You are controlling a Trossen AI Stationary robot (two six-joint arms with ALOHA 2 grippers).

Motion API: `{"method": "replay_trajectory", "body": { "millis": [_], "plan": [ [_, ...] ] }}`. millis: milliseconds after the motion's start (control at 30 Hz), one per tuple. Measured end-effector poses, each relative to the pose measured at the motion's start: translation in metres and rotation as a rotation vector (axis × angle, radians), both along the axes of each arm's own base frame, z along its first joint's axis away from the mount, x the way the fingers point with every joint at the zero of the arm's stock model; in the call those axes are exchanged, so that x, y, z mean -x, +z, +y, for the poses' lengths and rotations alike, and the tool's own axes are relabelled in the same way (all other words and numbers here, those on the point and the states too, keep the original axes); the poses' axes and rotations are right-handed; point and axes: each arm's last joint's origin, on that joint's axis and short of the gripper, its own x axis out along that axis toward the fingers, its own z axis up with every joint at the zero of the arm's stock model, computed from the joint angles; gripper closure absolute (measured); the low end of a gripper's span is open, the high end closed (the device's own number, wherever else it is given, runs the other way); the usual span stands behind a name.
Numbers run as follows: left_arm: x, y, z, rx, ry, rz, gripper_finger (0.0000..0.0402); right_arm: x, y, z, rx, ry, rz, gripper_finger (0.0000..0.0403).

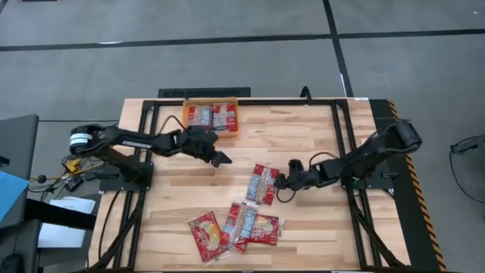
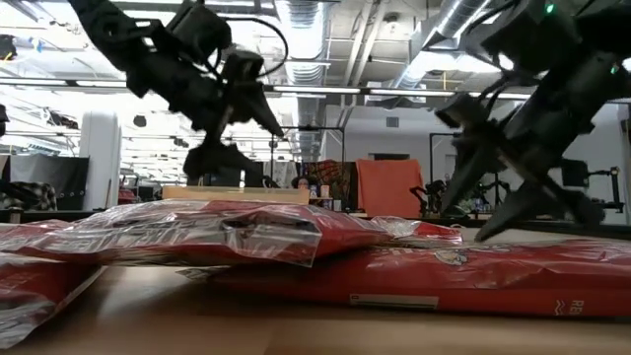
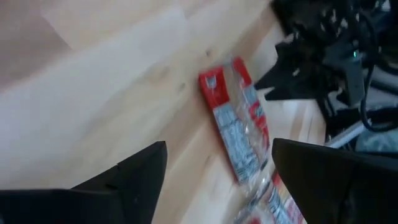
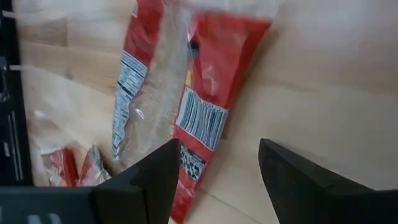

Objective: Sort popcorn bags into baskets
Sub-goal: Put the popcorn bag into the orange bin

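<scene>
My right gripper [image 1: 281, 182], fingers apart beside the flat red foil popcorn packet [image 1: 261, 183], should straddle its near edge squarely before closing, left gripper [image 1: 222, 159] open nearby.

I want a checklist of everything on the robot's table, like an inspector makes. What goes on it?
Surface: pale wooden table in a black frame.
Job's things: shallow orange plastic basket at the far edge holding red popcorn bags; one red and silver bag alone mid-table; a pile of red bags near the front edge.
Clutter: nothing seen.
Grippers: left gripper open and empty, between the basket and the lone bag; right gripper open, beside the lone bag.
Cables: black cable looping off the right arm.
Surroundings: grey floor with dark lines; workshop room behind.
</scene>
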Motion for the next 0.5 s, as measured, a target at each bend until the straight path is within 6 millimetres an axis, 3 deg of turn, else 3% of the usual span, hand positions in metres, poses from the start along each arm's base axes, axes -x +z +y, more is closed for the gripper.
{"method": "replay_trajectory", "body": {
  "millis": [167, 400, 500],
  "plan": [
    [-0.018, -0.022, -0.011, 0.003, -0.051, 0.009, 0.0125, -0.015, -0.015, 0.003, -0.011, -0.068, -0.07, 0.0163],
    [-0.038, -0.067, -0.018, 0.101, -0.096, 0.017, 0.0125, -0.039, -0.018, 0.001, 0.018, -0.078, -0.07, 0.0163],
    [-0.049, -0.076, -0.017, 0.153, -0.124, 0.015, 0.0125, -0.049, -0.02, -0.001, 0.024, -0.087, -0.065, 0.0163]
  ]
}}
